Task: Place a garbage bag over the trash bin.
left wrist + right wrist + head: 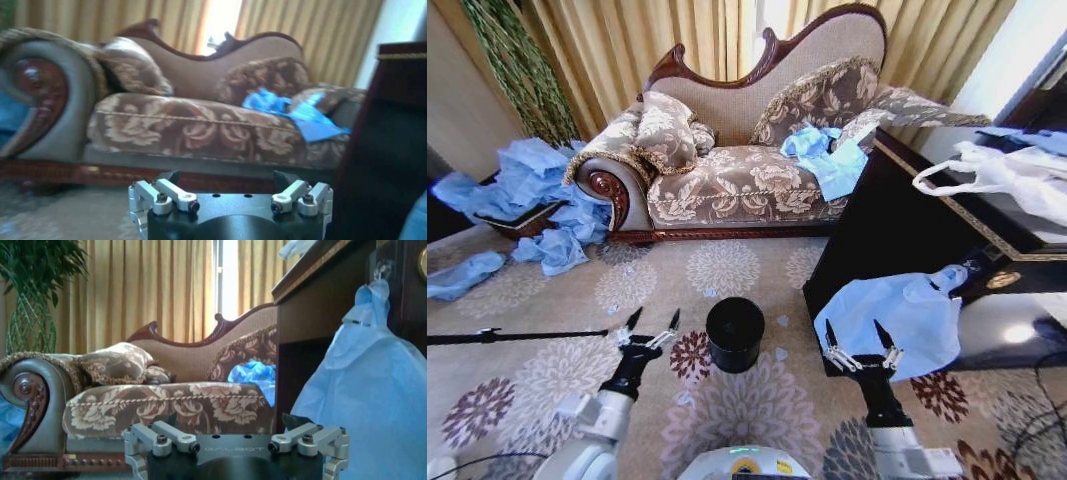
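Head view: I have the trash bin standing upright on the carpet between my two arms, its mouth open and, as far as I can see, nothing inside and no liner on it. The garbage bag hangs down the front of the dark bench near its front corner, just beyond my right claw, which is spread wide and holds nothing. The left claw is also wide, just left of the bin.

Left wrist view: the sofa ahead, fingers apart.

Right wrist view: the bag drapes close by (thin, limp, probably slippery), so I'd pinch a gathered fold near its top.
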### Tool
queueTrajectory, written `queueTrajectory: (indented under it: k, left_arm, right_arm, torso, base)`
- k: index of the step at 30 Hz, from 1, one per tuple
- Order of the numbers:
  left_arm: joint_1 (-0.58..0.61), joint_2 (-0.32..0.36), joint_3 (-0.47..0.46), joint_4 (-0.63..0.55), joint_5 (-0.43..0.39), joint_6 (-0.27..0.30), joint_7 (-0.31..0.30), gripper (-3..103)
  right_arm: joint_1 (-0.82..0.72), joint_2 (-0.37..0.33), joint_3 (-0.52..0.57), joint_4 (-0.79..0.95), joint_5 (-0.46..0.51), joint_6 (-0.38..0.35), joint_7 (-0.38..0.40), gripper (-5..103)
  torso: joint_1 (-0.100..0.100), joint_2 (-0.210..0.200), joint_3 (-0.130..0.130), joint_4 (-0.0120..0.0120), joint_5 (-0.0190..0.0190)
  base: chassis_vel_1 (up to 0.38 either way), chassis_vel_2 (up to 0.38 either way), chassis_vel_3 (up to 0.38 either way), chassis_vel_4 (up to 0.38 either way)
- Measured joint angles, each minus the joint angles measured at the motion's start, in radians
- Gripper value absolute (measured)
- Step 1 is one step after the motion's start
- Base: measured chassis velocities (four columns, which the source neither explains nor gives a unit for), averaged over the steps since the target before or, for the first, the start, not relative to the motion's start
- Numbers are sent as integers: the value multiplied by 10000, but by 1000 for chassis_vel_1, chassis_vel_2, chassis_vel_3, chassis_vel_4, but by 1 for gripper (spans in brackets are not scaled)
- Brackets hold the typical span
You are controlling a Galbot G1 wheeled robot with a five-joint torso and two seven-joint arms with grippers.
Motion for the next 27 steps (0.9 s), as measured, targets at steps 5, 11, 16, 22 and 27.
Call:
queueTrajectory:
  k: [5,11,16,22,27]
  left_arm:
    - [-891,1855,719,248,-1447,189,-367,96]
    - [-3258,4544,2648,330,-5468,696,-862,97]
    - [-6751,5370,5963,371,-9538,926,-1483,95]
    - [-11160,4313,9409,967,-13263,1175,-2470,93]
    - [-13000,2829,10997,1948,-14253,1298,-3143,93]
  right_arm:
    - [-126,142,109,-70,-115,196,-104,100]
    - [-326,691,115,-660,-677,882,-108,100]
    - [-397,900,214,-644,-878,1001,-134,100]
    - [-411,910,285,-752,-942,1089,-120,100]
    - [-396,844,312,-944,-999,1193,-108,100]
  torso:
    - [0,0,0,-1,-3]
    - [1,0,1,-4,4]
    - [1,0,2,1,-3]
    - [1,0,2,-1,2]
    - [1,0,2,0,3]
  base:
    - [0,0,0,0]
    - [0,0,0,0]
    - [0,0,0,0]
    - [0,0,0,0]
    - [0,0,0,0]
